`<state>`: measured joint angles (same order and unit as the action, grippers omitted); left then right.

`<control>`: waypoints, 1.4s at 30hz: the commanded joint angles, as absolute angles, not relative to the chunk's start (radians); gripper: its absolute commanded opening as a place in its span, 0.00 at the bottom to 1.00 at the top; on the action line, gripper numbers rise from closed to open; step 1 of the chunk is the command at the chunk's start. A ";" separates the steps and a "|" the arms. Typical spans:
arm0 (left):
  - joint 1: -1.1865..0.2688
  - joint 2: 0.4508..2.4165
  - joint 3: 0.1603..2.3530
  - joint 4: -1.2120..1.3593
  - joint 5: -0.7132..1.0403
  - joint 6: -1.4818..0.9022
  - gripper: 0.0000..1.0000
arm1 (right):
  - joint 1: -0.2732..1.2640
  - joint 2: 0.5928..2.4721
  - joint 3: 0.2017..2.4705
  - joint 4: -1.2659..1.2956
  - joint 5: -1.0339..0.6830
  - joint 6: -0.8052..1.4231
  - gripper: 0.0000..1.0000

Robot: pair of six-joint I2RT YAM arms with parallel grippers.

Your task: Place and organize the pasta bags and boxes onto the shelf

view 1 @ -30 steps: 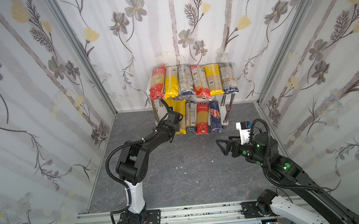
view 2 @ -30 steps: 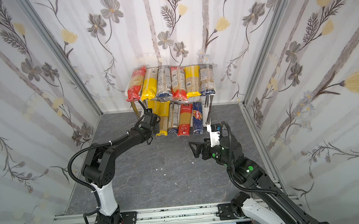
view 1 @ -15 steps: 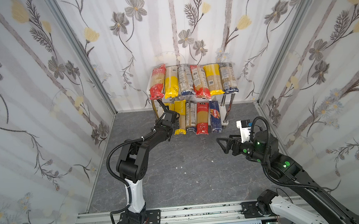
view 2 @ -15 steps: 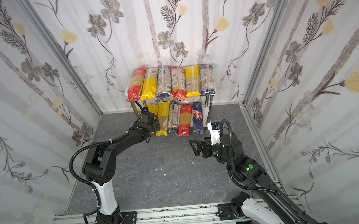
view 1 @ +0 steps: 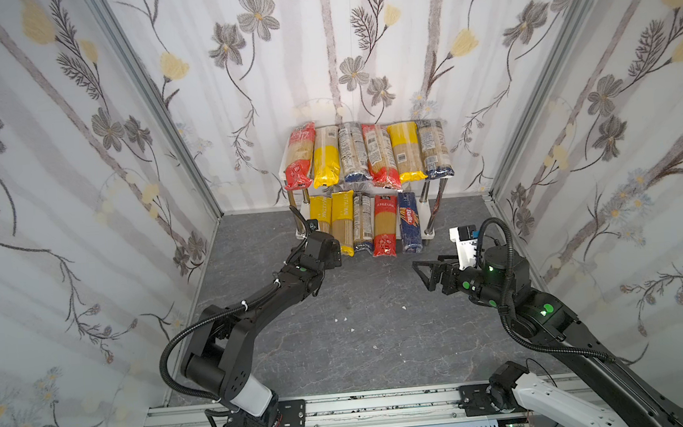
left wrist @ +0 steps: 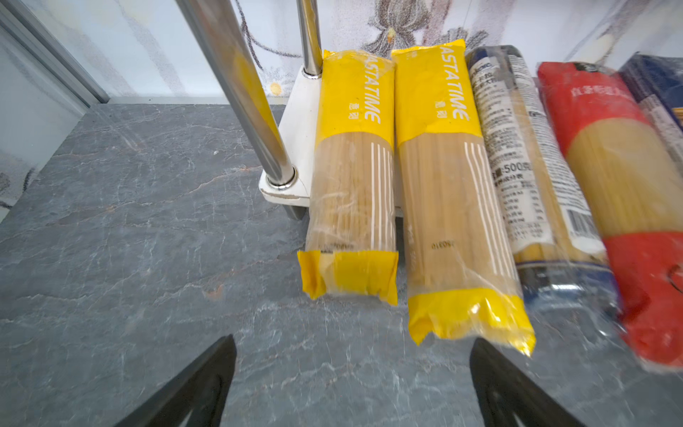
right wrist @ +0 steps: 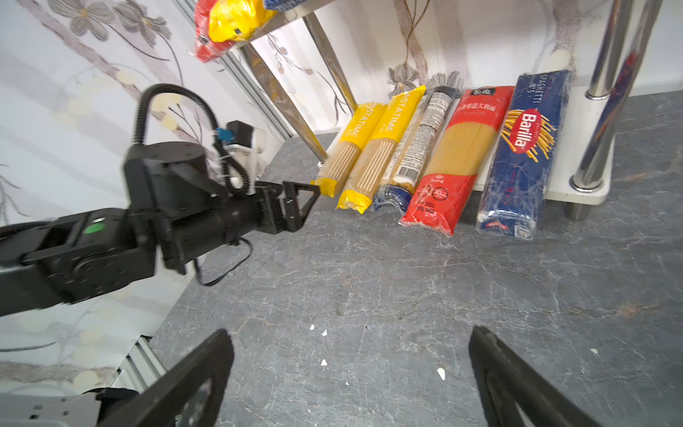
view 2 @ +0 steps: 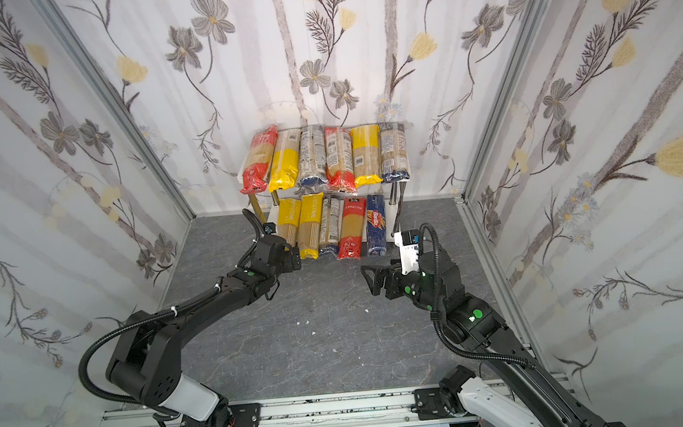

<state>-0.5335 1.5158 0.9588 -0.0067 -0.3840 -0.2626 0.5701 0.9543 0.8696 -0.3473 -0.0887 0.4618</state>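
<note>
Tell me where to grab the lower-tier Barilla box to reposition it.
I'd take the Barilla box by its near end, which sticks out past the front edge of the lower board. Come from the front with the open right gripper, jaws across its narrow width: a gap separates that end from the red pack, and the chrome leg stands clear opposite.

"PASTA TIME" runs along the outer yellow bag (left wrist: 349,173) and its yellow neighbour (left wrist: 439,173); the dark blue box (right wrist: 517,166) reads "Barilla" and "SPAGHETTI".
</note>
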 commanded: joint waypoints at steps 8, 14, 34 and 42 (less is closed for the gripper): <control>-0.548 1.112 0.643 0.085 -0.474 -0.324 1.00 | 0.565 0.924 0.784 -0.388 0.197 0.394 1.00; -0.554 0.954 0.423 0.312 -0.522 -0.262 1.00 | 0.561 0.881 0.705 -0.384 0.354 0.405 1.00; -0.460 0.872 0.187 0.701 -0.539 -0.048 1.00 | 0.498 0.633 0.269 0.165 0.659 0.172 1.00; -0.296 1.082 0.164 0.906 -0.422 -0.038 1.00 | 0.281 0.665 0.159 0.412 0.534 0.172 1.00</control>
<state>-0.3210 1.0252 0.1684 0.7712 -0.4702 -0.0498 0.3313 0.6449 0.1757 0.2363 0.6014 0.1921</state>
